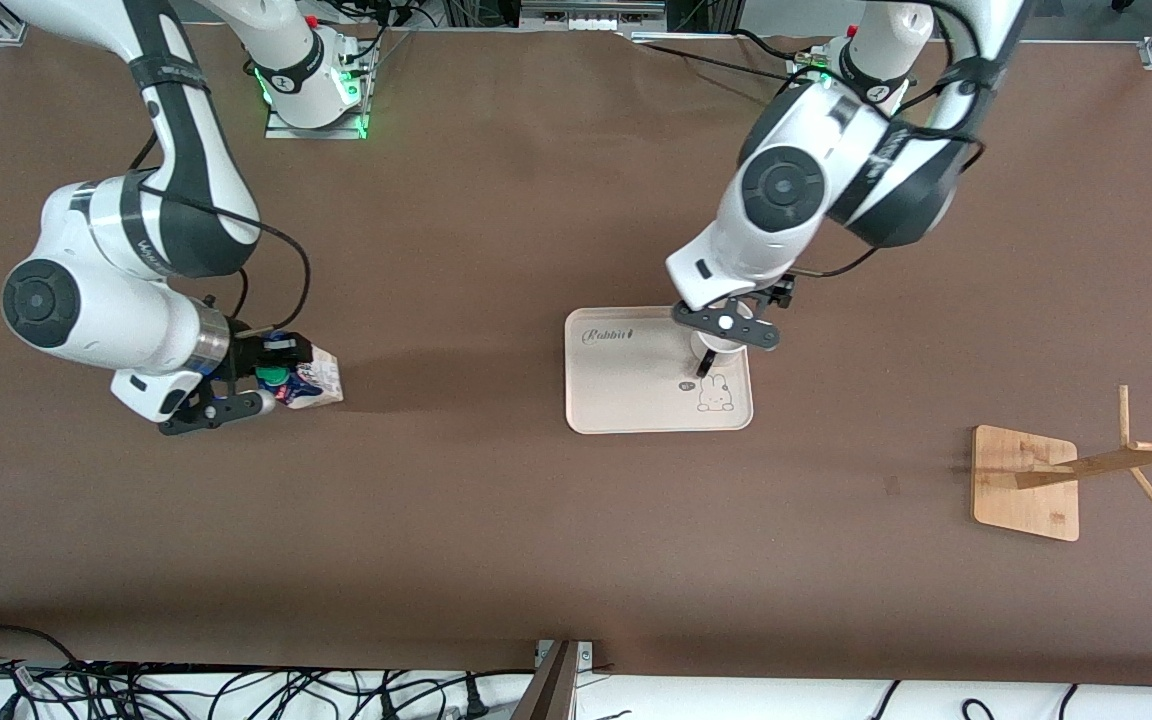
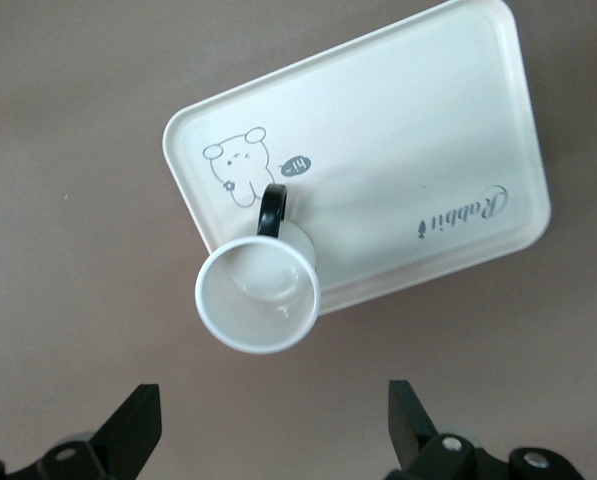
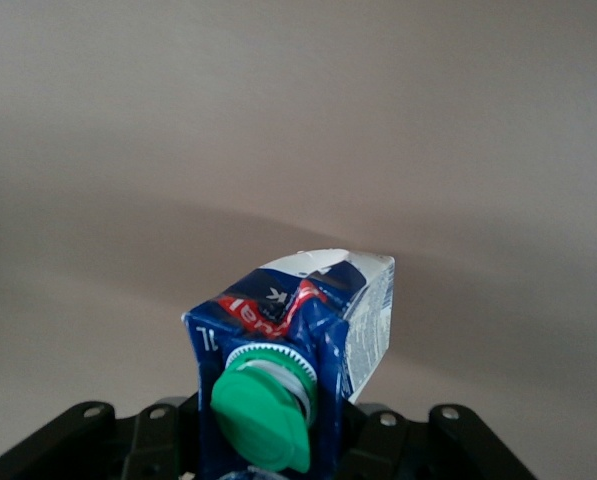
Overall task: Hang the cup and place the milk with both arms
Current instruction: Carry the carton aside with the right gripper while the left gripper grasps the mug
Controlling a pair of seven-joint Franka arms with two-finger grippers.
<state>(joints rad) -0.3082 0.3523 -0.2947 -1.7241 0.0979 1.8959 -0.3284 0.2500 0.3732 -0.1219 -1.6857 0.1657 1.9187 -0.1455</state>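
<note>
From the front, the right gripper (image 1: 254,388) is clamped on the milk (image 1: 311,380) at the right arm's end of the brown table (image 1: 496,520), while the left gripper (image 1: 726,325) hovers over the cup (image 1: 719,352) on the tray (image 1: 626,390); the wooden rack (image 1: 1076,470) stands bare, so both jobs remain. The left wrist view shows its fingers (image 2: 133,425) spread wide above the cup (image 2: 258,295). The right wrist view shows the carton (image 3: 293,370) gripped.

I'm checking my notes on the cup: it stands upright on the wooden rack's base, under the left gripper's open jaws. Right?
Not quite. The cup stands upright under the open left gripper, but on the white tray, not on the wooden rack, which stands apart toward the left arm's end of the table. The left wrist view shows it.
</note>
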